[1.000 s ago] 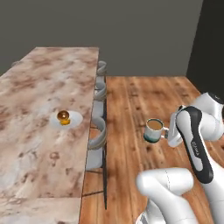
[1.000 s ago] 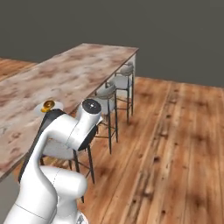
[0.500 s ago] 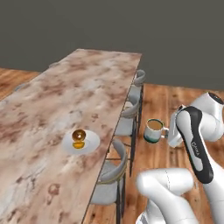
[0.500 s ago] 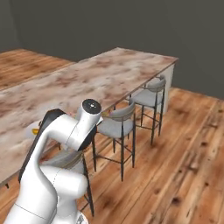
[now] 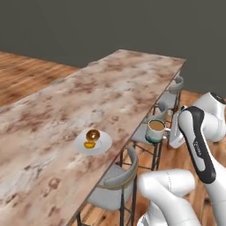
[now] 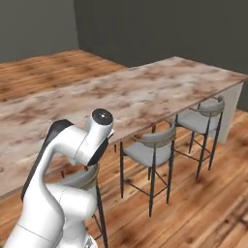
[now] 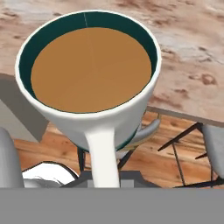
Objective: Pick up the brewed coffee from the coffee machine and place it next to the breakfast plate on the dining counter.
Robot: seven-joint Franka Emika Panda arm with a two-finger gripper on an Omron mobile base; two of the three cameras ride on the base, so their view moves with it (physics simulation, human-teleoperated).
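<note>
The brewed coffee [image 5: 155, 130], a white mug with a teal base, hangs upright in the air just off the dining counter's [image 5: 110, 88] stool-side edge. My gripper [image 5: 169, 132] is shut on its handle. In the hand view the mug's rim and light brown coffee [image 7: 89, 65] loom close, with the white handle [image 7: 103, 153] running down toward my hand. The breakfast plate [image 5: 92, 142], white with a brown ring and an orange piece, lies on the counter to the mug's left. The coffee machine is out of view.
Grey-seated stools [image 5: 114, 183] [image 5: 173, 90] line the counter's edge under the mug, and they stand along the counter [image 6: 145, 92] in the right base view as well [image 6: 150, 145]. My white arm [image 6: 72, 145] rises in front. The floor [image 6: 203, 203] is wood.
The base has driven and turned, so the whole picture has shifted. The counter and plate now sit closer and more to the right. The mug stays in my grip.
</note>
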